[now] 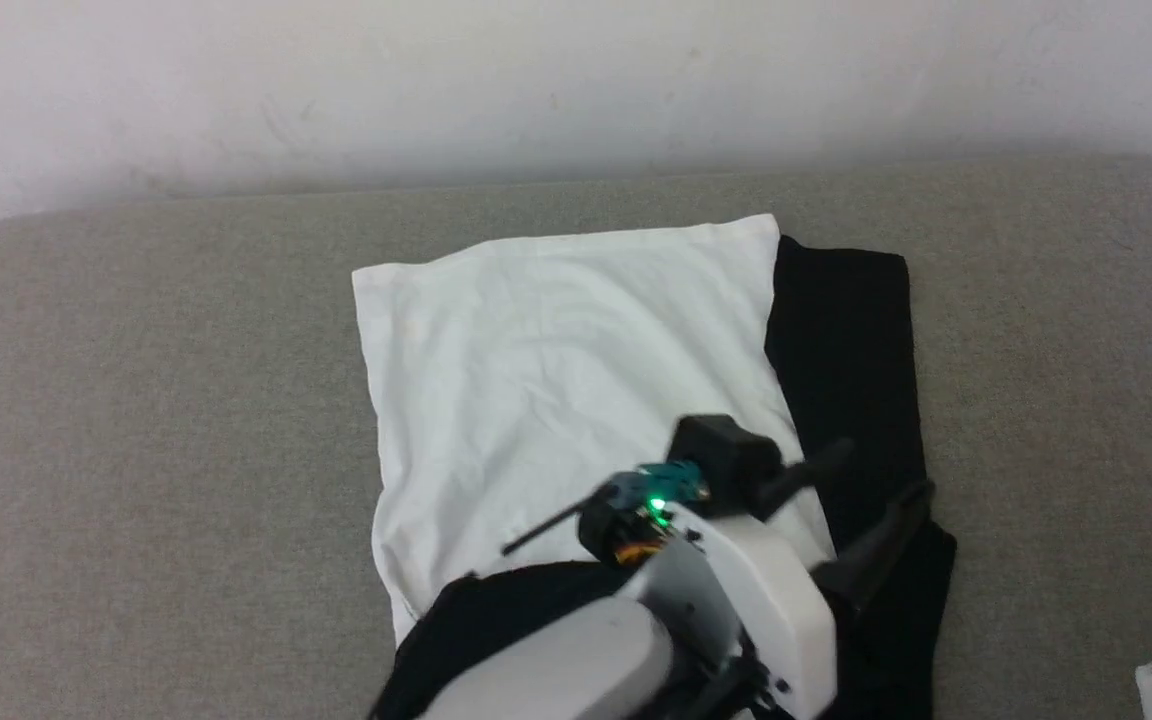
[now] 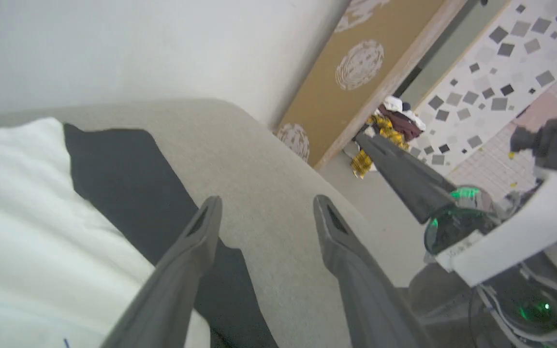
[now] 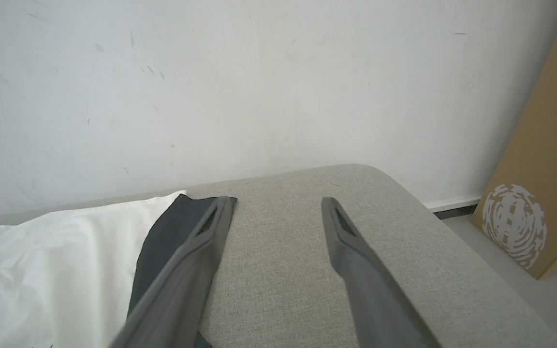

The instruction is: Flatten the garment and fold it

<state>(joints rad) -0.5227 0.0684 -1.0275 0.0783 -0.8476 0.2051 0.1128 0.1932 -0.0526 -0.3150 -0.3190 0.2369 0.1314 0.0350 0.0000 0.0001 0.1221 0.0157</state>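
Garment beneath left end effector; jaws wide, empty.

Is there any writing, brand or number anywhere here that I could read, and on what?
No readable text anywhere.
The cardboard panel bears round white swirl prints, no letters.
The garment carries a tiny blue mark, too small to read.

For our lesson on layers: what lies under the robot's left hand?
A black sleeve of the garment lies under the open left hand, on the grey cushion. The forearm covers the garment's near edge, so that part cannot be seen.
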